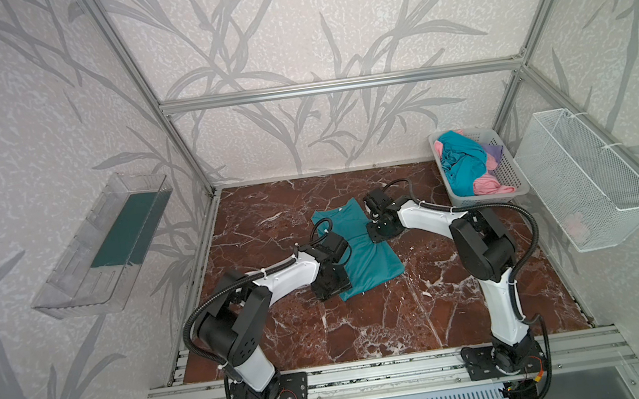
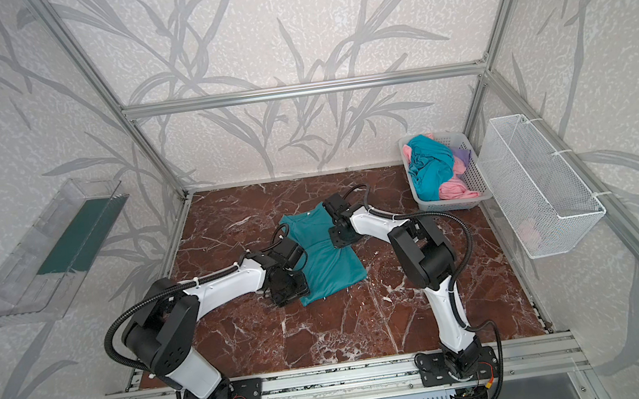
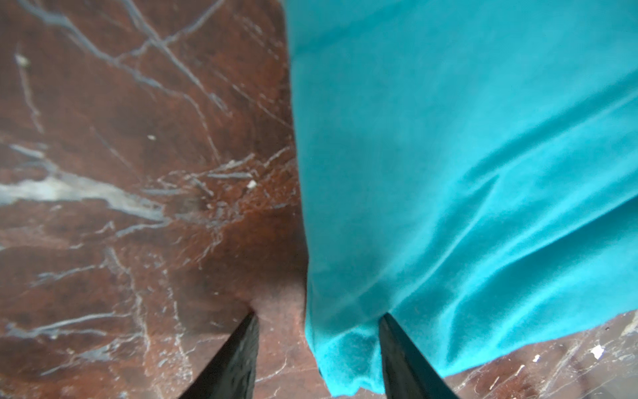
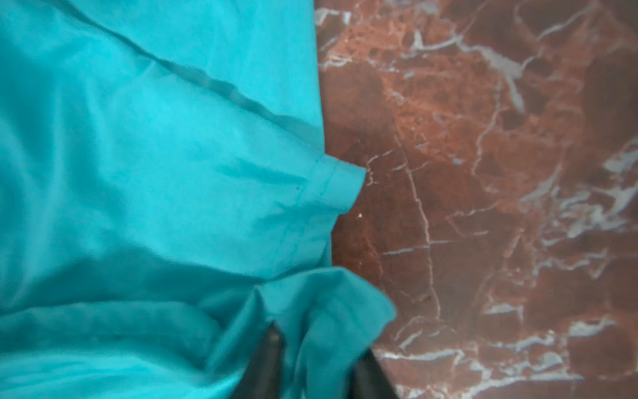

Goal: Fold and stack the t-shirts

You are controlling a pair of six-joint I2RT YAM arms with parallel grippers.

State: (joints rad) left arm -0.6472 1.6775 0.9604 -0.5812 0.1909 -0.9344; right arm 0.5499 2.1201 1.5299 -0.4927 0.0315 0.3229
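Observation:
A teal t-shirt (image 1: 362, 253) (image 2: 325, 258) lies folded into a long strip on the marble table (image 1: 368, 328). At the shirt's near left corner my left gripper (image 1: 332, 283) (image 3: 319, 316) is open. One finger rests on bare marble, the other on the cloth, and the corner of the teal t-shirt (image 3: 466, 155) sits between them. My right gripper (image 1: 382, 230) (image 4: 317, 345) is at the shirt's right edge, near the sleeve, closing on a bunched fold of the teal t-shirt (image 4: 155, 155). More t-shirts lie crumpled in the basket: teal (image 1: 462, 167), pink (image 1: 488, 184) and lilac (image 1: 494, 151).
The grey perforated basket (image 1: 477, 200) stands at the table's back right corner. A white wire basket (image 1: 591, 177) hangs on the right wall, and a clear plastic tray (image 1: 106, 245) on the left wall. Metal frame posts edge the table.

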